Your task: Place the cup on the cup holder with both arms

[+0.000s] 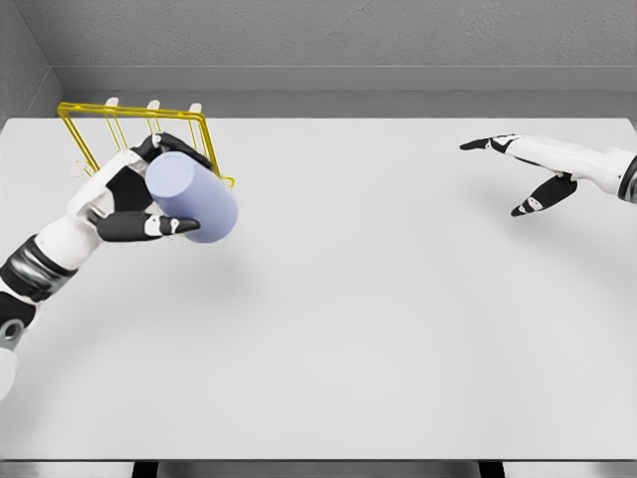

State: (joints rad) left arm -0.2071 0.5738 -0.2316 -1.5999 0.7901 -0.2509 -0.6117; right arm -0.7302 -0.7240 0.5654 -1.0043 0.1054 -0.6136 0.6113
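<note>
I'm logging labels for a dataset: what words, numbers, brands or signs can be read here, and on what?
None: the lavender cup, the yellow wire cup holder, the white table, the left hand and the right hand all show plain surfaces with no print.

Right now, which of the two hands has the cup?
The left hand: its fingers wrap the lavender cup by the yellow rack. The right hand is spread, holding nothing.

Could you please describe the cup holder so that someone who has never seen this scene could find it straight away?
Look to the far left corner of the white table. There, just behind the left hand and the pale lavender cup it grips, stands the cup holder. It is the only yellow thing in view: a thin wire frame with white-tipped pegs along its back rail.
</note>
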